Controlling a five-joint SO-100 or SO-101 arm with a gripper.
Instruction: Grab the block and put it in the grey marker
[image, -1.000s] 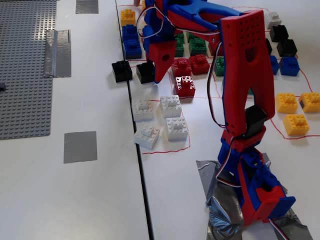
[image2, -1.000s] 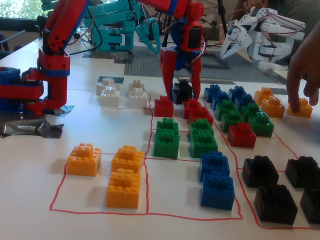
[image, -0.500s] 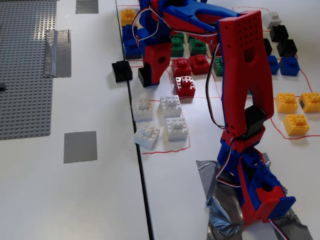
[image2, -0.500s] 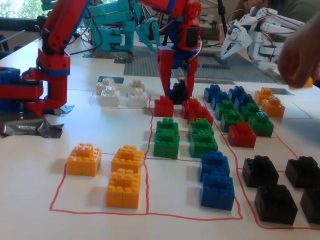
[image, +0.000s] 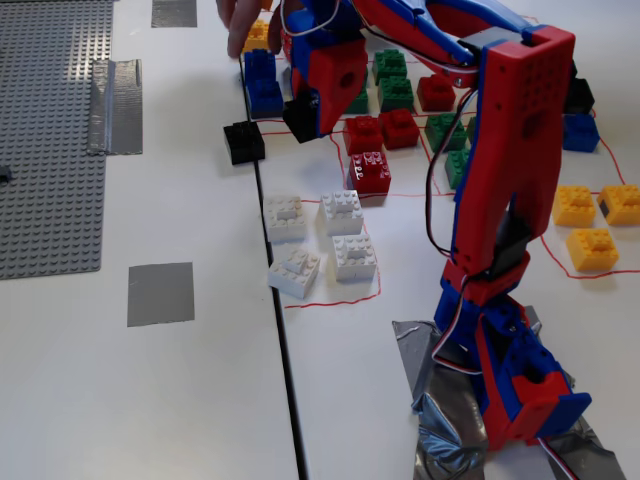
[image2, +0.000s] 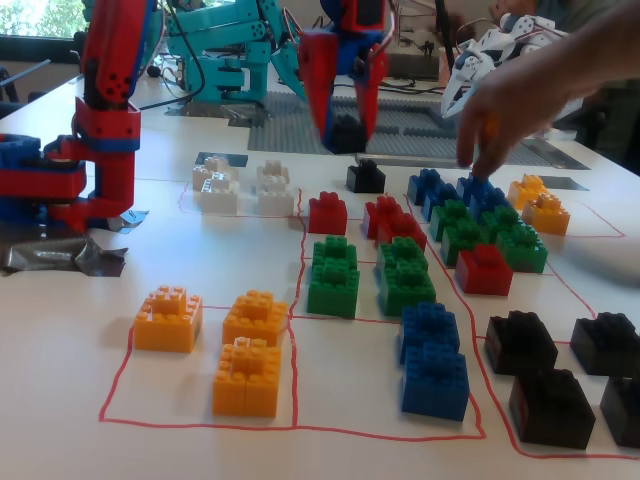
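My gripper (image: 303, 116) hangs above the table near the blue bricks, shut on a black block (image: 299, 120). In the other fixed view the block (image2: 347, 133) sits between the red fingers (image2: 318, 75), held off the table. A second black block (image: 244, 141) lies on the table just left of the gripper; it also shows in the other fixed view (image2: 365, 177). The grey marker (image: 160, 293), a smooth square tape patch, lies well down-left of the gripper, left of the white bricks. It shows partly behind the white bricks in the other fixed view (image2: 216, 158).
A person's hand (image2: 500, 105) touches the blue bricks (image2: 440, 188) close to the gripper. White bricks (image: 320, 240), red, green, yellow and more black bricks (image2: 525, 342) lie in red-outlined fields. A grey studded baseplate (image: 50, 140), a wrinkled tape strip (image: 115, 105) and another tape square (image: 174, 12) lie left.
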